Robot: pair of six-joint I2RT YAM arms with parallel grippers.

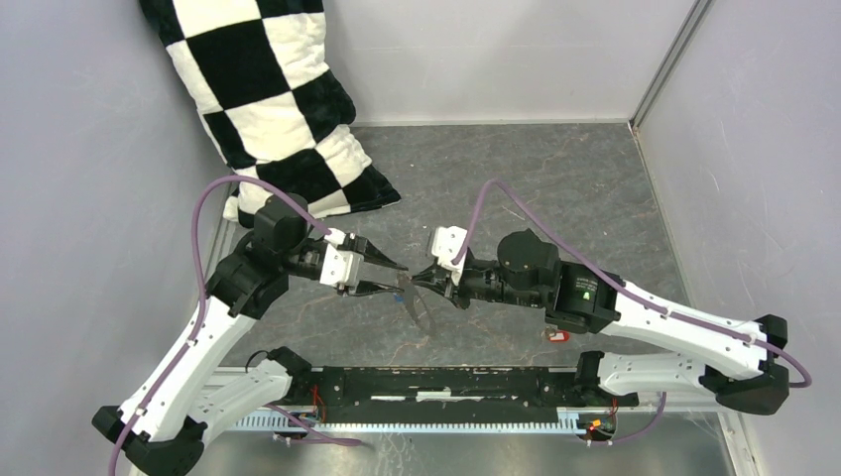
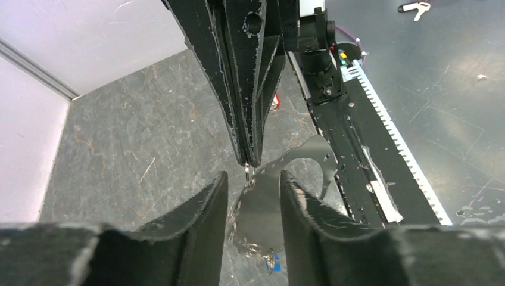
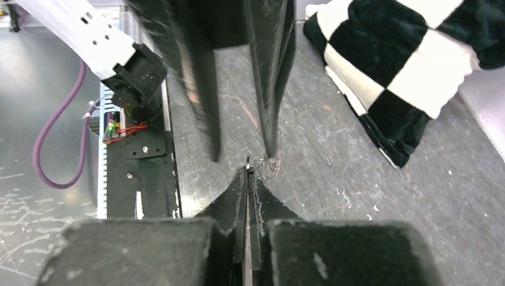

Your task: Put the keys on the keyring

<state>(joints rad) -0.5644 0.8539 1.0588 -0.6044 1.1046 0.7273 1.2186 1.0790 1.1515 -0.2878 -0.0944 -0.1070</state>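
Hanging between the two arms above the mottled grey stone-patterned surface [image 1: 555, 198] is the large, thin grey flexible-band keyring [image 2: 262, 205], its loop drooping below the point where both tools meet. The right pincer [image 3: 248, 173] has its black fingers pressed together on the keyring's upper edge, right at a small metal wire ring [image 2: 250, 176] fixed there. The left pincer [image 1: 394, 279] faces it tip to tip with its fingers spread. The band lies in the gap between them, and no contact with either left finger can be confirmed. A tiny blue-headed key [image 2: 271, 263] shows at the lower end of the band in the left wrist view; whether it is threaded on cannot be told. The tiny red-headed key [image 1: 557, 336] lies flat on the surface beside the right arm, well apart from the keyring. A black-and-white chequered cushion [image 1: 268, 109] rests against the far left wall.
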